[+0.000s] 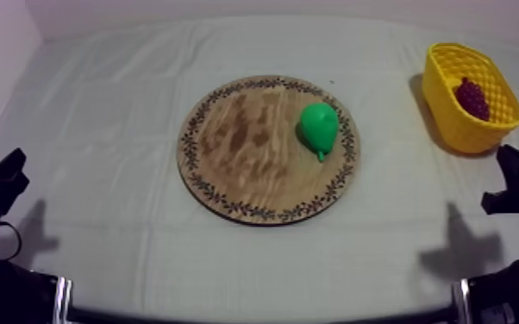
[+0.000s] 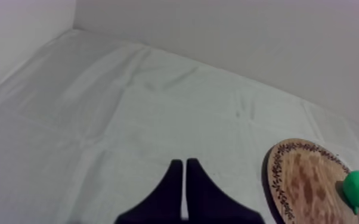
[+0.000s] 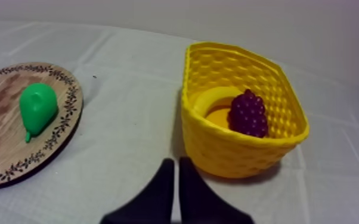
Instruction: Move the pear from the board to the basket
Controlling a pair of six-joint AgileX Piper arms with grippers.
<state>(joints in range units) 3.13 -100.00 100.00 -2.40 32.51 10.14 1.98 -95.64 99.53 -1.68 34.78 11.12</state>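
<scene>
Lying creased in broad folds, a grey-white cloth (image 1: 99,103) forms the whole work surface, and pale walls (image 2: 247,36) close it in at the far edge and at the robot's left. The round wooden board (image 1: 237,146) with its patterned rim sits in the middle; the yellow basket (image 1: 453,129) stands well apart at the far right. The left gripper (image 2: 185,162) has its fingers pressed together over bare cloth, and the right gripper (image 3: 176,161) likewise, just before the basket. The pear (image 1: 319,127) lies on the board near its right rim, stem toward the near edge. The right wrist view looks into the basket: grapes (image 3: 247,113) lie on a yellow curved piece (image 3: 209,98) whose kind cannot be told.
</scene>
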